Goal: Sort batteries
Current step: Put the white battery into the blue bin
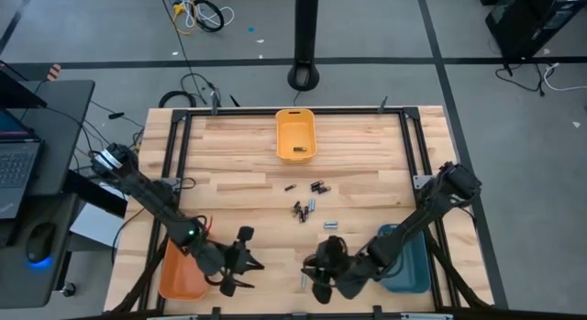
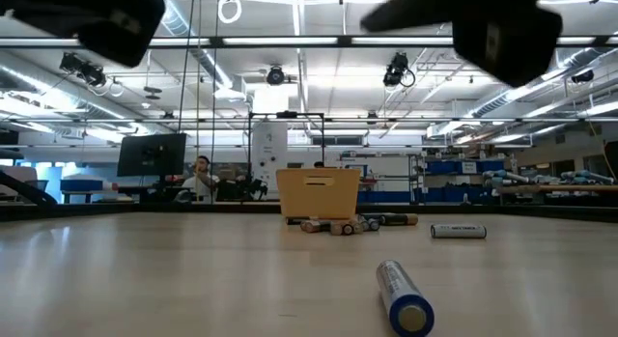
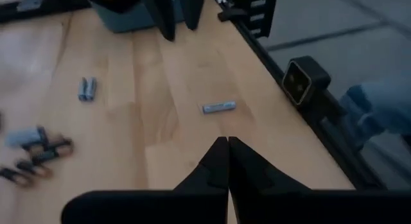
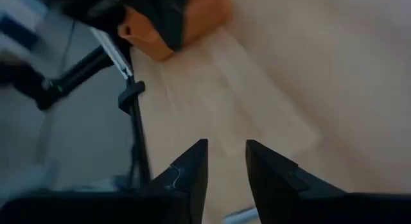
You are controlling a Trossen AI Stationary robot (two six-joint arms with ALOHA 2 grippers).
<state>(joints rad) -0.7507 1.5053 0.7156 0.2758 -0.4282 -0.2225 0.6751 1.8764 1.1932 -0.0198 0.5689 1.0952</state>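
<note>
The batteries (image 1: 305, 208) lie in a loose group near the middle of the table (image 1: 238, 164), with one more pair (image 1: 330, 226) a little nearer to the front edge and one pale battery (image 1: 304, 277) close to that edge, between the two grippers. A yellow bin (image 1: 295, 135) stands at the far edge and has a few dark batteries inside. An orange bin (image 1: 176, 274) sits at the front left corner, under the left arm, and a blue bin (image 1: 409, 260) sits at the front right, under the right arm.

The left gripper (image 1: 240, 265) hangs over the front of the table, just beside the orange bin; its fingers (image 3: 226, 161) are pressed together and hold nothing. The right gripper (image 1: 316, 270) hangs near the pale battery; its fingers (image 4: 192, 169) stand apart with the battery in view between them.

The low view shows what the high view does not: the pale battery (image 2: 403, 298) lies on its side well in front of the group, and a person sits far behind the table in the room. The left wrist view shows a small dark camera box (image 3: 304, 79) fixed on the frame at the front edge, near this battery (image 3: 219, 107).

Between the group and the yellow bin the wood is free. At the front the two arms are close together.
</note>
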